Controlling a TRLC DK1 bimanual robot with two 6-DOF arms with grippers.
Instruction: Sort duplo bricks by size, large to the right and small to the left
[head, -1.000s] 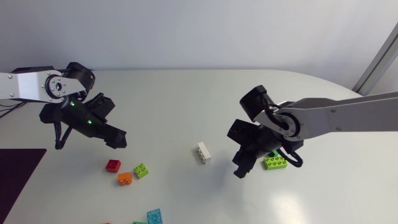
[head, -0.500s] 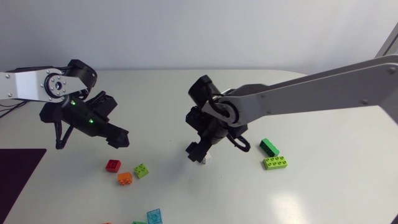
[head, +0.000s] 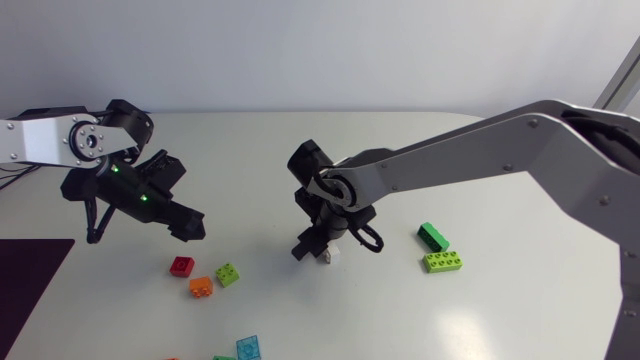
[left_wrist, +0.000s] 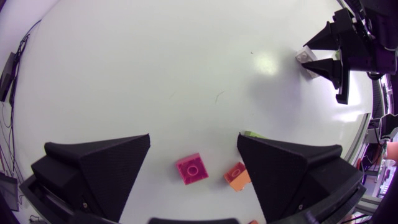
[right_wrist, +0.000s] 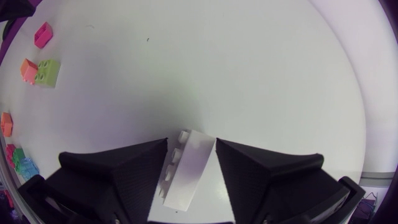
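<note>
A white brick (head: 331, 256) (right_wrist: 186, 168) lies on the table near the middle, and my right gripper (head: 317, 247) (right_wrist: 191, 149) is shut on it, a finger against each long side. To its right lie a dark green brick (head: 433, 236) and a large lime brick (head: 442, 262). On the left, my left gripper (head: 190, 226) (left_wrist: 194, 142) hangs open above the table. Just ahead of and below it are small bricks: red (head: 181, 265) (left_wrist: 191, 169), orange (head: 200, 287) (left_wrist: 236, 177) and lime (head: 228, 274).
A cyan brick (head: 249, 348) and other small bricks lie at the table's front edge. A dark mat (head: 25, 275) covers the front left corner. The right arm's long link (head: 470, 160) stretches over the table's right half.
My right arm swung left from the green bricks to the white brick, and its fingers closed on the brick's sides. The left arm barely moved.
</note>
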